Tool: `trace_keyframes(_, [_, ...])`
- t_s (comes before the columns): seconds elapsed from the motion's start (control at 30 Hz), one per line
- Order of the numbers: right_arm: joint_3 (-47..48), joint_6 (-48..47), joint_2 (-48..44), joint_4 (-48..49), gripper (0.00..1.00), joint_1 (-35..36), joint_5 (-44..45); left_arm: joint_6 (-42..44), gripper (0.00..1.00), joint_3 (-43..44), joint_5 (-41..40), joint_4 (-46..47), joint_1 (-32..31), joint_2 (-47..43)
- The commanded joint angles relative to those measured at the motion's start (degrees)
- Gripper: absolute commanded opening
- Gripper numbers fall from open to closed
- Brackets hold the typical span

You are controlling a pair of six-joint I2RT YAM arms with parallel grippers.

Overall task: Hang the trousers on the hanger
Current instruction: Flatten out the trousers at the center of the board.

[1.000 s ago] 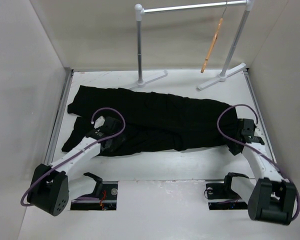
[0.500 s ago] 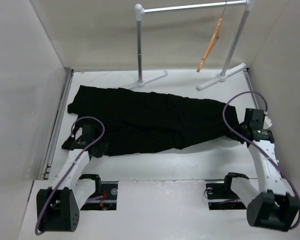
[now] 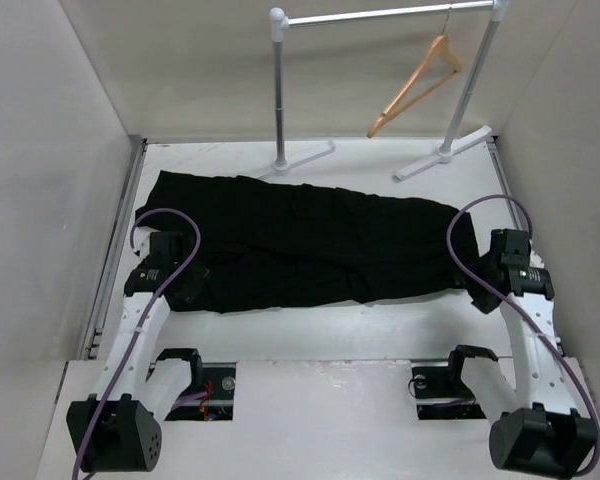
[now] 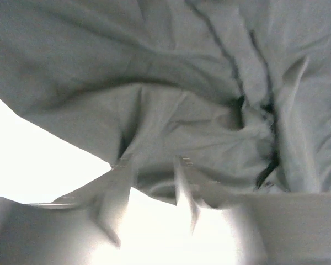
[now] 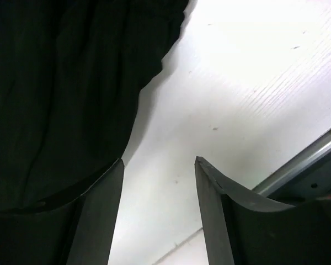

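The black trousers (image 3: 310,240) lie spread across the white table, waist end at the right and legs at the left. The tan wooden hanger (image 3: 415,82) hangs by its hook from the rack's rod at the back right, tilted. My left gripper (image 3: 183,287) is open and low over the trousers' left front edge. In the left wrist view its blurred fingertips (image 4: 121,171) straddle the fabric (image 4: 182,83) edge. My right gripper (image 3: 477,287) is open and empty at the trousers' right end. One of its fingers (image 5: 99,210) is over the fabric (image 5: 55,83), with bare table between the jaws.
The silver metal rack (image 3: 278,90) stands at the back, its two white feet (image 3: 305,158) on the table (image 3: 380,325). Grey walls close in the left and right sides. The arm bases and two dark openings (image 3: 195,385) sit at the near edge.
My left gripper has moved left along the trousers' front edge. My right gripper has risen and shifted right a little. The hanger has swung round from edge-on to showing its triangle.
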Motion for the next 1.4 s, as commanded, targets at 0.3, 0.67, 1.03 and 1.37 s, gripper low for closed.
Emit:
trace_keyframes(0.3, [-8.8,3.8,19.9,31.7,0.54,-16.5,-1.9,-1.2,0.57,-8.7,7.2,0.4,-8.0,3.4])
trace_keyframes(0.67, [-5.6,4.0,20.2,29.3,0.02,-16.5,0.5,-3.8,0.05,-9.9,4.8,6.8,-2.1,4.4])
trace_keyframes(1.03, [2.9,0.2,4.2,7.5,0.00,-13.0,4.0,-2.7,0.01,14.9,1.2,-11.9,-2.6,-0.3])
trace_keyframes(1.37, [2.3,-1.5,10.6,14.9,0.00,-13.8,3.5,5.5,0.06,22.6,-7.0,-13.6,-2.8,7.1])
